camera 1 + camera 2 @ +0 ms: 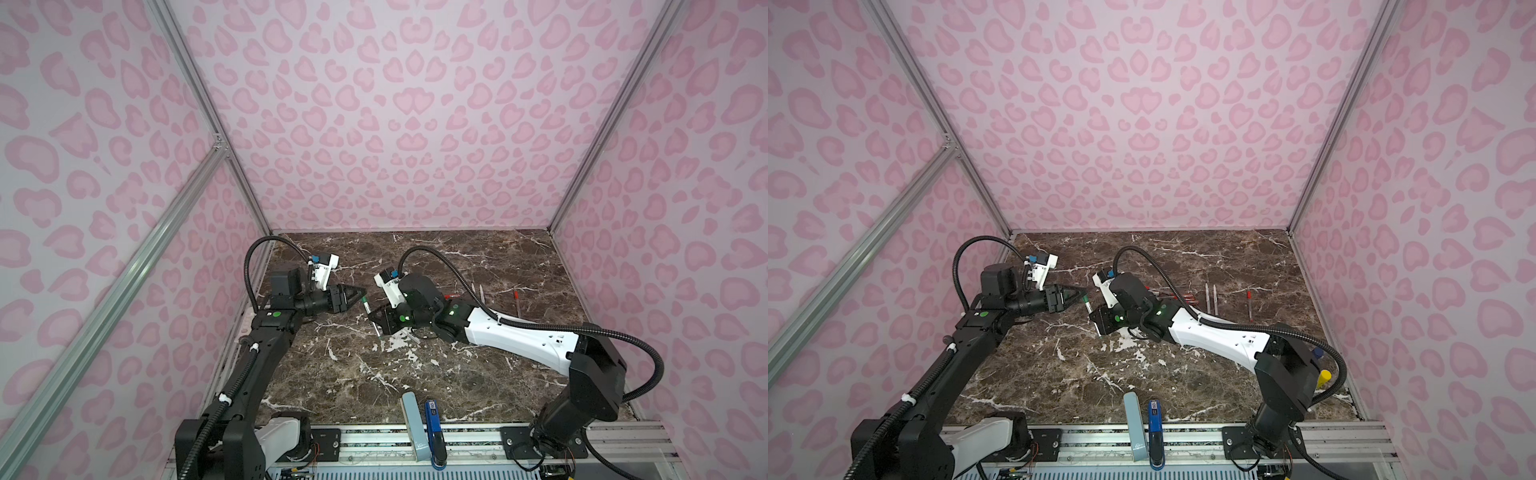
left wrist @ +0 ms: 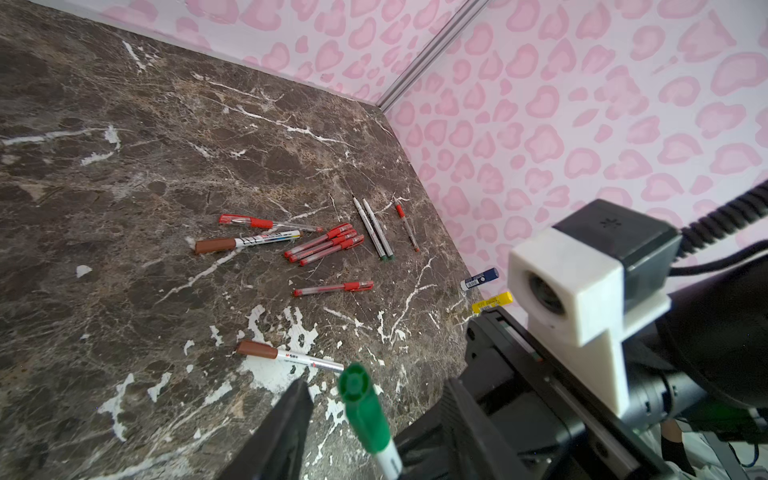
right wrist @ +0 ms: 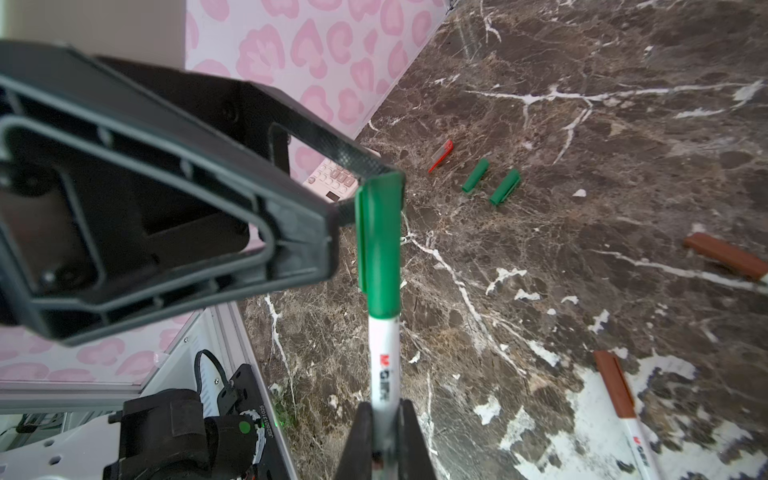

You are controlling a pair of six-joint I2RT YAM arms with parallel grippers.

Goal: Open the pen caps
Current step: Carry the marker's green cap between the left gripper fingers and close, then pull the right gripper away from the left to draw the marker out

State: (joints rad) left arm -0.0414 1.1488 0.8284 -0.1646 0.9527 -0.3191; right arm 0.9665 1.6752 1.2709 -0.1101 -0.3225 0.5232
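Your right gripper (image 3: 385, 413) pinches the marker (image 3: 384, 365) barrel; your left gripper (image 2: 374, 390) straddles its green cap (image 2: 362, 409), jaws spread. Light, slick, stiff plastic: clamp mid-cap.

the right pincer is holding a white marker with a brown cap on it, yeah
Not quite: the cap is green, not brown. The right wrist view shows the right pincer holding a white marker with a green cap on it.
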